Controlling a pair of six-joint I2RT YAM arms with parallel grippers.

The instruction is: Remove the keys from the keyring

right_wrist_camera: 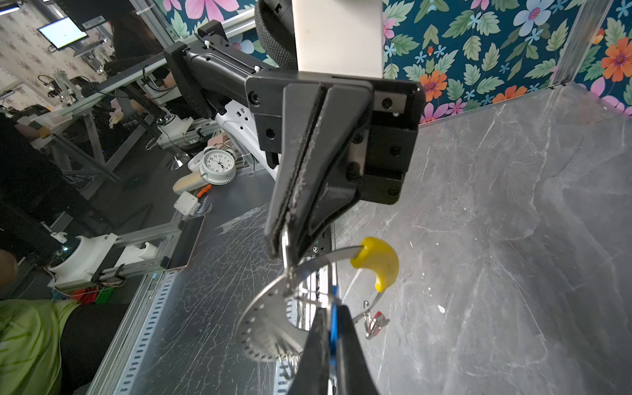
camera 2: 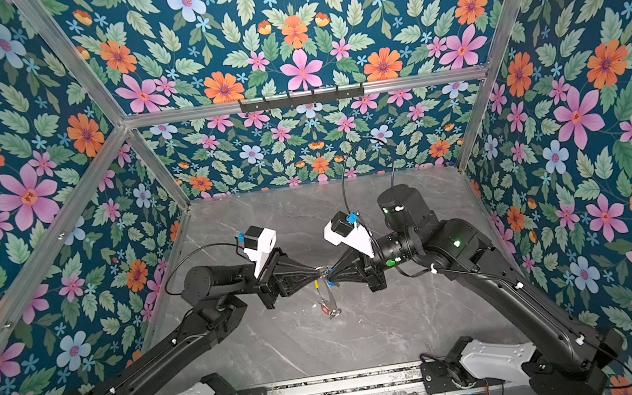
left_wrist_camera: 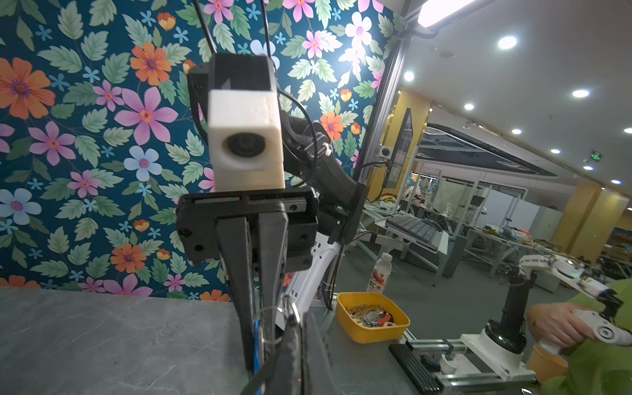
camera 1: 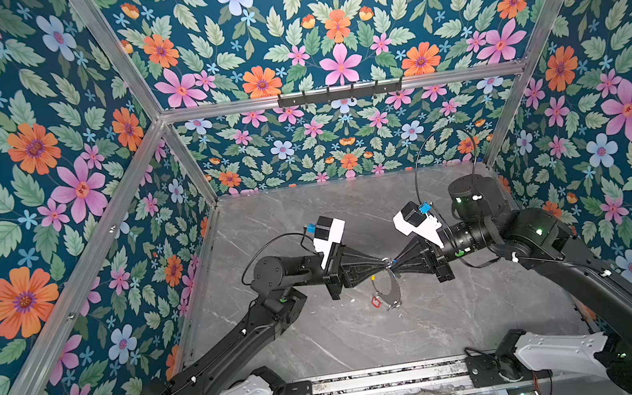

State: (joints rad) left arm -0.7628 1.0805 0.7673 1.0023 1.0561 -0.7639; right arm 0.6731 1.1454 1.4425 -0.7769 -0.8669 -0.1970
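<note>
The keyring is being held in the air near mid-workspace, apparently clear of the table, between two grippers that are meeting tip to tip. The left gripper is being pressed fully shut on a small silver split ring at the hoop's edge, prob. so the hoop is being anchored while the other arm is working. The hoop is being left to hang below the tips, w/ its yellow arc facing away from the arm bases. The right gripper is likewise being clamped closed, on the blue-tagged key, presumably so that it is being pulled or twisted against the anchored ring. The red-tagged key is dangling from the hoop's low side, untouched. Neither key is being shown as detached yet. Whether the split ring is being pried open cannot be told.
</note>
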